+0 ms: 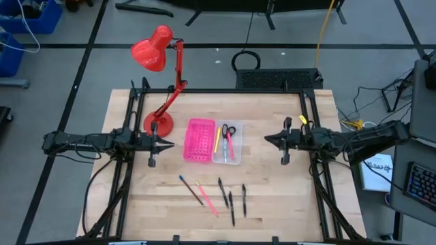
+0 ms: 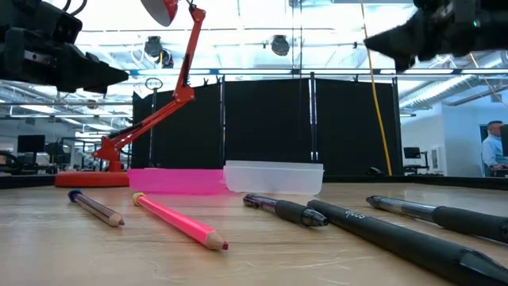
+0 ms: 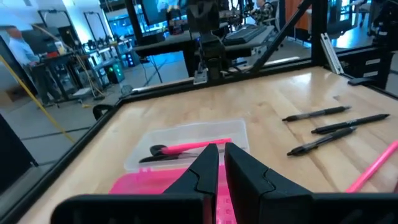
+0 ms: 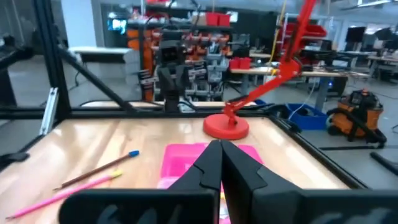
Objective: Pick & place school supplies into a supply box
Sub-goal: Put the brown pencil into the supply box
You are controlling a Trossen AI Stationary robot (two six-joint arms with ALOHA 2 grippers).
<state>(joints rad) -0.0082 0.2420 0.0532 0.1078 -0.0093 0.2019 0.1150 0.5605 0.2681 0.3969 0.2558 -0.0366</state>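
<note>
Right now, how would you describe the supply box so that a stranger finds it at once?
Start at the red desk lamp on the wooden table. Beside its round base lies a pink tray, and the supply box touches that tray's far side. It is clear plastic and holds scissors.

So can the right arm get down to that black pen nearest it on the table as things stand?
Probably yes. The black pen lies in the open on the table, nothing over it. The right gripper, shut and empty, must open first.
</note>
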